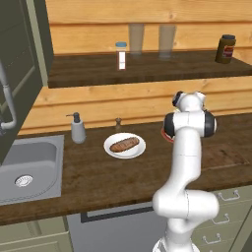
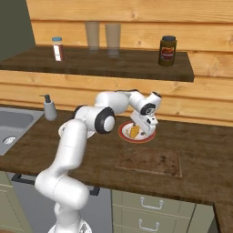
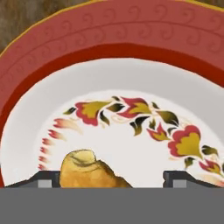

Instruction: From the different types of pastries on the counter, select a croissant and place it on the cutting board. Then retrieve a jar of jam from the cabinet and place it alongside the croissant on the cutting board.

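Step in hand: the pick of the croissant, first half of the task. Nothing has reached the cutting board yet; it lies bare on the table, just on the near side of the red-rimmed plate.

Tool is down over that plate, pointing at it. In the hand view its two dark tips stand spread at the bottom edge, one on each side, and the yellow-orange croissant sits between them, hard against one tip and with a clear gap to the other. The fingers do not yet pinch it, and I cannot tell if any pad touches. The pastry rests on the white, flower-patterned centre of the plate.

The other pastry, the longer brown loaf, lies on a white plate further left along the table, between the red-rimmed plate and the sink. Not the target; leave it.

Next move, as I judge it: shift the hand slightly so the croissant sits mid-gap, bring the fingers together on it, then lift straight up clear of the plate rim and carry it the short way toward the near side to the board. The croissant is small and rounded, so an off-centre squeeze could roll it out sideways.

Jar of jam located in these views. On the brown wooden shelf stand a dark jar with red label and a blue-capped shaker; the jar is the jam, wanted later, and the shaker is not wanted.
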Robot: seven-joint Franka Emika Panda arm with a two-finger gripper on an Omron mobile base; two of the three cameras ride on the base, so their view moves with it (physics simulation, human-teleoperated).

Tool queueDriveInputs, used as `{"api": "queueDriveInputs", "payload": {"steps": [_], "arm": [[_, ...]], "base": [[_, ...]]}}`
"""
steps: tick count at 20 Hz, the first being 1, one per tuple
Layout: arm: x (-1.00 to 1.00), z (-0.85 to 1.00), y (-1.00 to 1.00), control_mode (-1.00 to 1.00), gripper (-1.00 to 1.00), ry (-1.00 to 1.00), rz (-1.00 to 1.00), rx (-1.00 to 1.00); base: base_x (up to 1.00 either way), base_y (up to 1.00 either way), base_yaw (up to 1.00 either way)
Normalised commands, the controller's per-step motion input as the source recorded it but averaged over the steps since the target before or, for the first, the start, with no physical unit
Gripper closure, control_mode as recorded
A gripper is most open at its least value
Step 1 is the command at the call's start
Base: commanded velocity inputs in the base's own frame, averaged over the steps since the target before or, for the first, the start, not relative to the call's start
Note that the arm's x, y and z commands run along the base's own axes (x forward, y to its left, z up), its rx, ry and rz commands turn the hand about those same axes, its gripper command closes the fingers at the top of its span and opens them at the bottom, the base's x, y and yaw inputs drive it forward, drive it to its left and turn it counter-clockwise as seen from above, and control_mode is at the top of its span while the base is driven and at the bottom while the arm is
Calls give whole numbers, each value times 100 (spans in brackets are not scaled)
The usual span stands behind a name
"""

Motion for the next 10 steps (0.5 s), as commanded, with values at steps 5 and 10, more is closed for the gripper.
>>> {"api": "queueDriveInputs", "payload": {"steps": [5, 10], "arm": [[-56, -22, 5, -100, 100, -5, 0, 0], [-70, 34, 7, -100, 100, -2, -3, 0]], "base": [[0, 0, 0], [0, 0, 0]]}}
